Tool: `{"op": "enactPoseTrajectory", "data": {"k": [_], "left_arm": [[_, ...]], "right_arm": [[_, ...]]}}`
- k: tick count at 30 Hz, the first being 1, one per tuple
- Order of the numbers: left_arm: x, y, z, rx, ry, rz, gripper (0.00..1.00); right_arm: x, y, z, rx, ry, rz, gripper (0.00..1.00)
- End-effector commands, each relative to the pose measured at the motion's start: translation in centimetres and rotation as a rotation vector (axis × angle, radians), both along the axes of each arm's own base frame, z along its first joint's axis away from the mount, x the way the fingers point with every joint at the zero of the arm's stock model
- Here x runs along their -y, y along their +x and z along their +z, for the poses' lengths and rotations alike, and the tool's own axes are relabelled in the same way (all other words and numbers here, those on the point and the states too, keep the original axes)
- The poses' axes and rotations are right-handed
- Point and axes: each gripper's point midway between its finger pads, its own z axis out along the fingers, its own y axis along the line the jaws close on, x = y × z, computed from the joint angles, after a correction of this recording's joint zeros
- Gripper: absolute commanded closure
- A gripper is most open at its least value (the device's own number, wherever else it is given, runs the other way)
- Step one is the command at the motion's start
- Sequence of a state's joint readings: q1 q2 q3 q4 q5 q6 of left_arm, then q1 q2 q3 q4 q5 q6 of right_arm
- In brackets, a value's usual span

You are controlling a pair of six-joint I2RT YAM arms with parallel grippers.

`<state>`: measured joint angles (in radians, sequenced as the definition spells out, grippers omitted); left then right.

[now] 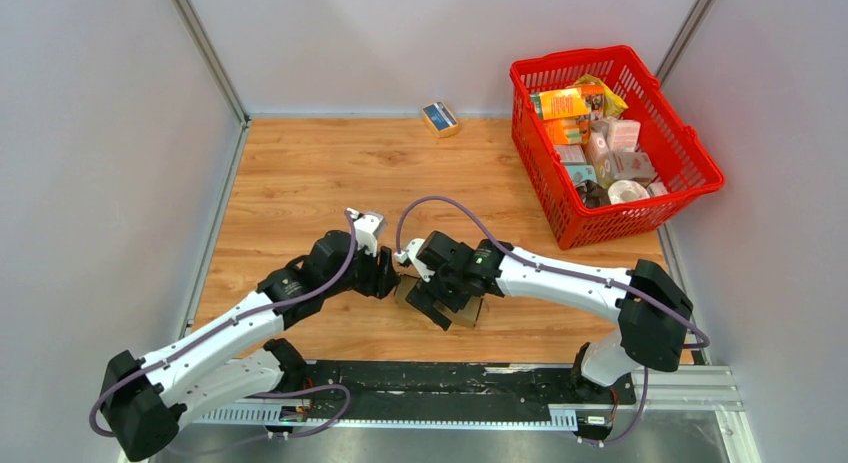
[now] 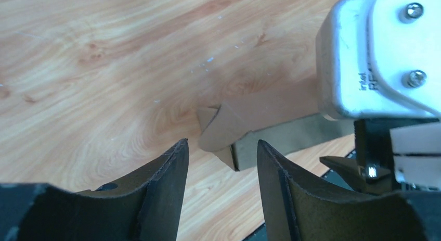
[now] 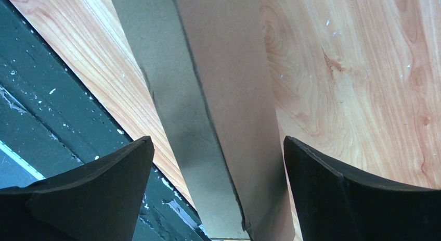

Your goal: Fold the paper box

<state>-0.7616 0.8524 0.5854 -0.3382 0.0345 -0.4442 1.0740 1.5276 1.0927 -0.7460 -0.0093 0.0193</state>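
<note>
Your left arm [image 1: 215,333]: runs from near-left base toward centre, forearm angled up and right, wrist tipped down. Left gripper [image 2: 221,147]: fingers [image 2: 166,184] parted by narrow gap, nothing between them. Your right arm [image 1: 560,275]: elbow raised at right, forearm stretched leftward, wrist pitched down. Right gripper [image 3: 218,142]: spread wide, fingertips [image 3: 119,163] well apart, clamping nothing. Both grippers meet near centre, just beside each other. Right arm's silver camera housing [image 2: 379,53] fills upper right of your left wrist view.
</note>
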Motion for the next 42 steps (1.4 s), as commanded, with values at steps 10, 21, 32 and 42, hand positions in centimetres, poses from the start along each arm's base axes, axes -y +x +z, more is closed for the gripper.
{"op": "enactPoseTrajectory", "data": {"k": [10, 21, 32, 42], "left_arm": [[1.0, 2.4, 0.8, 0.090, 0.118, -0.066, 0.46], [2.3, 2.8, 0.9, 0.081, 0.097, -0.101, 0.76], [1.8, 2.5, 3.5, 0.111, 0.091, -0.101, 0.93], [0.0, 2.4, 3.0, 0.170, -0.002, 0.030, 0.52]], "right_arm": [[-1.1, 1.3, 1.1, 0.024, 0.105, -0.059, 0.02], [-0.8, 0.9, 0.4, 0.011, 0.112, -0.062, 0.02], [-0.8, 1.4, 0.5, 0.029, 0.109, -0.078, 0.02], [0.9, 1.7, 1.8, 0.098, 0.155, -0.164, 0.00]]}}
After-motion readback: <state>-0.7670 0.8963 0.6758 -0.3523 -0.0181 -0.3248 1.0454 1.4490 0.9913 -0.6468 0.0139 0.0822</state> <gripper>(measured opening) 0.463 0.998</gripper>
